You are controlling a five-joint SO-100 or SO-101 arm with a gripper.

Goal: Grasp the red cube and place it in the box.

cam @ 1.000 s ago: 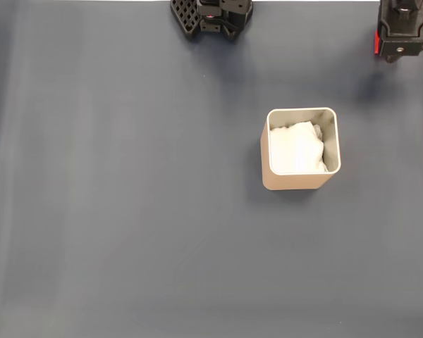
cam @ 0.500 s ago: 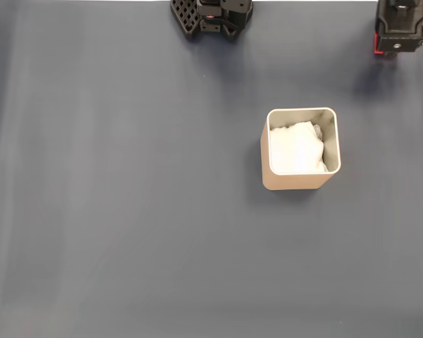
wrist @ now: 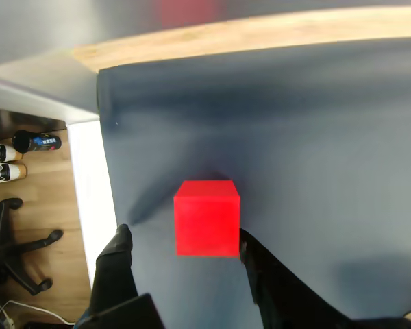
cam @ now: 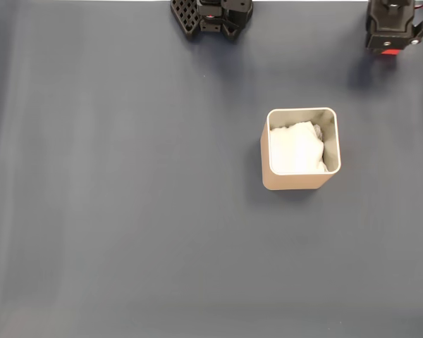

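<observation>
In the wrist view your black pincer (wrist: 181, 250) stands spread, its right finger touching the small bright red matte cube (wrist: 206, 217), the left finger apart from it. The cube sits on the dark grey bench (wrist: 315, 137). Beyond, the beige square padded box (cam: 300, 148) stands well apart.

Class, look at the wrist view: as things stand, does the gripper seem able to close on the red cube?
Probably yes. The red cube sits between the open fingers of the gripper, one finger close to its right face, with bare mat around it and nothing blocking.
</observation>
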